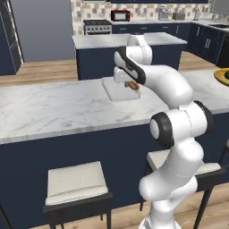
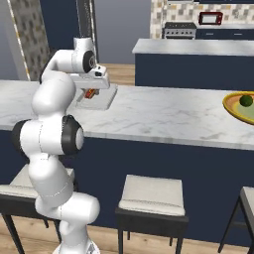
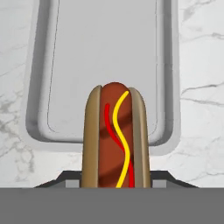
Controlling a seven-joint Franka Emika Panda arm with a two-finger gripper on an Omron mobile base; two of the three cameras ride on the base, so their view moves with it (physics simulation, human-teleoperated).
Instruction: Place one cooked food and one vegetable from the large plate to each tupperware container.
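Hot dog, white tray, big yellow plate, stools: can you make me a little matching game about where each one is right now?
Things:
1. hot dog
2. tupperware container
3. large plate
4. stools

Places:
A. on the floor, tucked against the dark blue counter front
B. at the far right end of the marble counter, with a green item on it
C. held between the robot's fingers, above the tray's near edge
D. on the marble counter, directly under the robot's hand, with nothing in it yet

Pairs: 1-C, 2-D, 3-B, 4-A
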